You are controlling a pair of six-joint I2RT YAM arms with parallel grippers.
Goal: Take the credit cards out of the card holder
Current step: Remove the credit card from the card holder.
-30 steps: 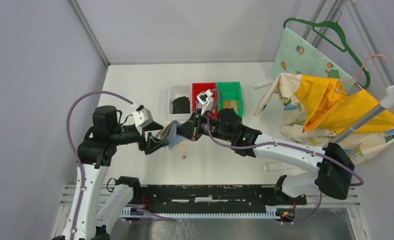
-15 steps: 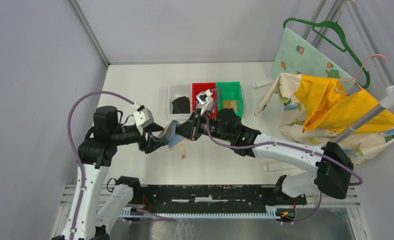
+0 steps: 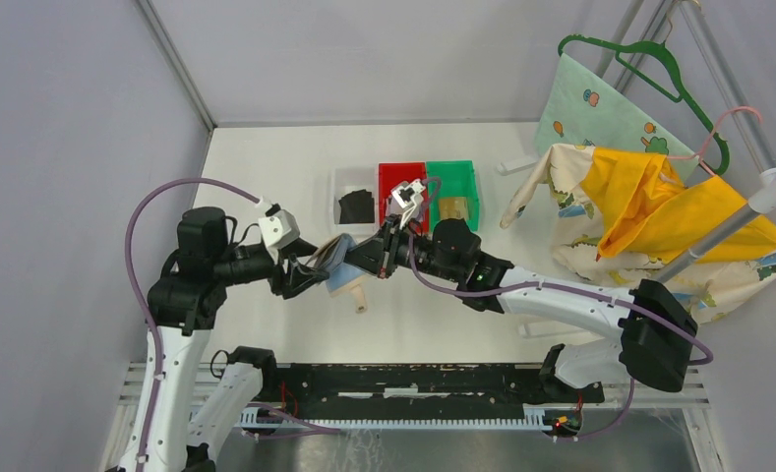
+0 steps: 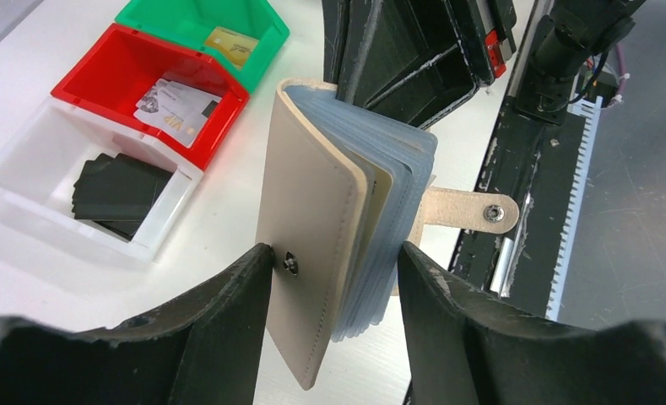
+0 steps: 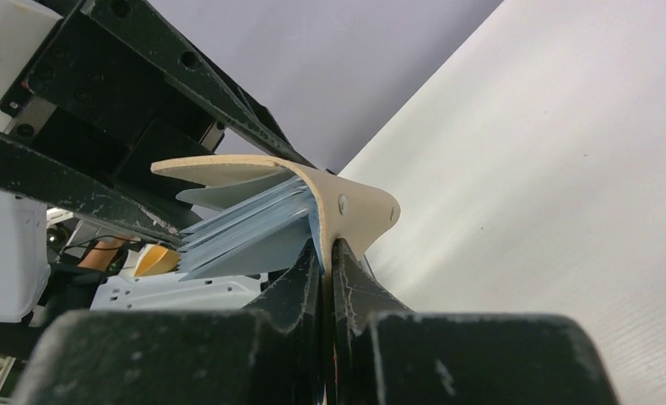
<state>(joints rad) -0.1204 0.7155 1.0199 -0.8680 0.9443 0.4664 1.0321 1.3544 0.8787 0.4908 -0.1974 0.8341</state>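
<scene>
Right gripper (image 5: 327, 249) is pinched tight on the spine of the one card holder (image 4: 312, 211), holding it above the table (image 3: 266, 167). Left gripper (image 4: 333, 253) straddles its fanned sleeve edges; can't tell if it's squeezing. Three bins just beyond: white bin (image 4: 25, 160) with stacked black cards (image 4: 114, 190), red bin (image 4: 101, 67) with one silvery card (image 4: 177, 105), green bin (image 4: 169, 17) with one gold card (image 4: 230, 46).

Whether anything sits inside the card holder (image 4: 312, 211) cannot be told; the left tool (image 4: 336, 257) is cropped at its wrist view's lower edge.
</scene>
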